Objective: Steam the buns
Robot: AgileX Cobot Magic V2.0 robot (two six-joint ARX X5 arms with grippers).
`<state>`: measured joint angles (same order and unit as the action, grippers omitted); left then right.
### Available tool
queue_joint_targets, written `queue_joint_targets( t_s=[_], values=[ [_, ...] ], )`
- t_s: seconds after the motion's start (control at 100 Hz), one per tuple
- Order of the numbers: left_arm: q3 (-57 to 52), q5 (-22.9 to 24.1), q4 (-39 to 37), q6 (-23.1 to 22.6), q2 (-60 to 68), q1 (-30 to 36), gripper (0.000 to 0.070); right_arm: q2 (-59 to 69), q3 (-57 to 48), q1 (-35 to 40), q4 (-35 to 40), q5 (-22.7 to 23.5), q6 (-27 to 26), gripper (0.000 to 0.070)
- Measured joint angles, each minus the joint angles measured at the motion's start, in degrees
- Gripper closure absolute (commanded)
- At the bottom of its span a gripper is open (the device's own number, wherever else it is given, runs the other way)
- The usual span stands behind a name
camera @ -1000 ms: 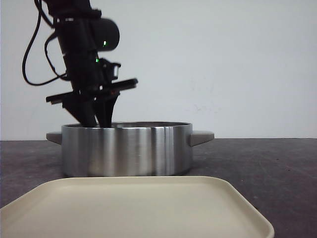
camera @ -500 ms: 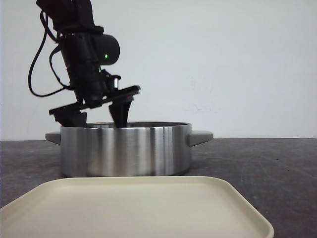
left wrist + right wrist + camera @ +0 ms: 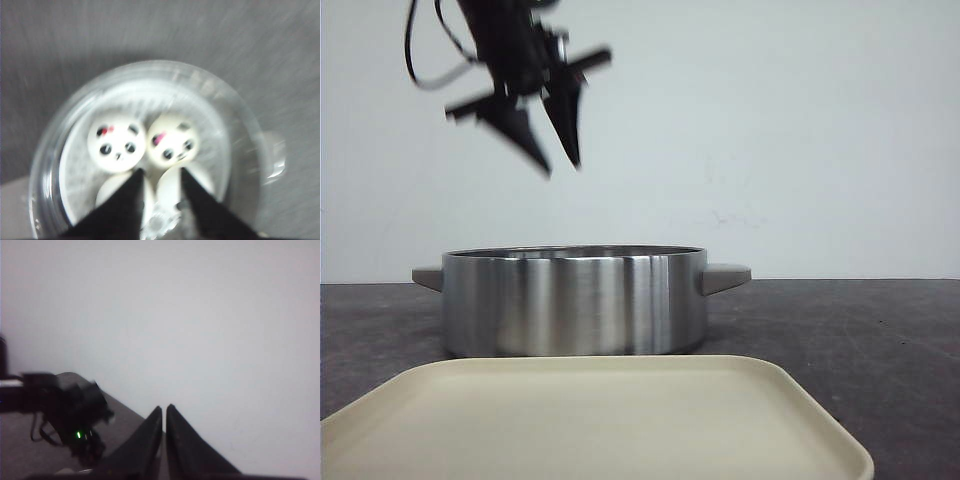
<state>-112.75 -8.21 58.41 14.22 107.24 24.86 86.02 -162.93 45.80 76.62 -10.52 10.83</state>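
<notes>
While the left tool (image 3: 552, 150) hangs high above the round brushed-steel pot (image 3: 575, 300) with its fingers spread and nothing between them, the glossy white dome-shaped buns with black panda faces (image 3: 116, 145) lie inside that pot, on its pale perforated floor. In the left wrist view two faces look up side by side, touching, and two more white domes sit partly hidden behind the dark fingertips (image 3: 127, 200); the picture is blurred, so finer detail is lost. From the front the pot wall hides them all. The right tool (image 3: 164, 412) has its fingers pressed together and empty, pointed at the bare wall.

Such buns look light and smooth-skinned, likely to slip, and perhaps soft enough to dent under a hard squeeze. A gentle hold across the widest part of the dome, low on the flanks, would suit best. The cream rounded-square tray (image 3: 800, 400) lies bare on the dark desk (image 3: 860, 320) just before the pot.
</notes>
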Motion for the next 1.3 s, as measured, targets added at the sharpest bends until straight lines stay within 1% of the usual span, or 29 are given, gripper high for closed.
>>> queue_joint_targets(
  t_s=[0.11, 0.18, 0.25, 0.35, 0.46, 0.54, 0.67, 0.77, 0.85, 0.91, 1.01, 1.16, 1.3],
  values=[
    [0.0, 0.9, -4.3, 0.1, -10.7, 0.8, 0.0694, 2.5, 0.0, 0.0, -0.2, 0.0, -2.3, 0.0694],
    [-0.8, 2.6, -5.1, -0.1, -18.0, 1.4, 0.0694, 4.6, 0.0, 0.0, -1.7, 0.2, -3.0, 0.0694],
    [-1.4, 4.3, -5.0, -1.1, -24.5, 1.6, 0.0694, 7.3, 0.0, 0.0, -5.0, 2.2, -3.4, 0.0694],
    [-1.5, 7.2, -1.5, -3.1, -31.9, 1.6, 0.0694, 10.5, 0.3, 0.0, -7.8, 4.1, -3.6, 0.0694],
    [0.4, 11.6, 4.5, -4.6, -38.3, 1.5, 0.0694, 12.0, 0.4, 0.0, -6.0, 4.0, -3.6, 0.0694],
    [5.9, 14.3, 6.2, -5.4, -44.4, 1.2, 0.0694, 12.0, 0.3, 0.0, -5.1, 3.4, -3.7, 0.0694],
    [20.0, 14.5, 4.3, -5.6, -58.9, 1.2, 0.0694, 11.5, 0.3, -0.1, -6.8, 4.4, -3.7, 0.0694],
    [31.8, 14.3, 3.6, -2.8, -71.9, 1.2, 0.0694, 11.3, 0.3, 0.0, -6.9, 4.5, -3.7, 0.0694],
    [37.9, 14.6, 4.0, -0.5, -80.3, 1.2, 0.0694, 11.2, 0.3, 0.0, -6.7, 4.5, -3.7, 0.0694],
    [40.1, 15.5, 4.4, 0.5, -83.2, 1.2, 0.0694, 11.2, 0.3, 0.0, -6.7, 4.7, -3.7, 0.0694],
    [40.5, 17.1, 4.5, 0.8, -84.0, 1.2, 0.0693, 11.2, 0.3, 0.0, -6.8, 5.8, -3.7, 0.0694],
    [40.5, 17.0, 6.4, 1.4, -86.1, 1.2, 0.0693, 11.2, 0.3, 0.0, -6.7, 6.3, -3.7, 0.0694],
    [40.5, 17.1, 6.6, 1.6, -86.3, 1.2, 0.0693, 11.1, 0.3, 0.0, -4.8, 6.1, -3.8, 0.0694]
  ],
)
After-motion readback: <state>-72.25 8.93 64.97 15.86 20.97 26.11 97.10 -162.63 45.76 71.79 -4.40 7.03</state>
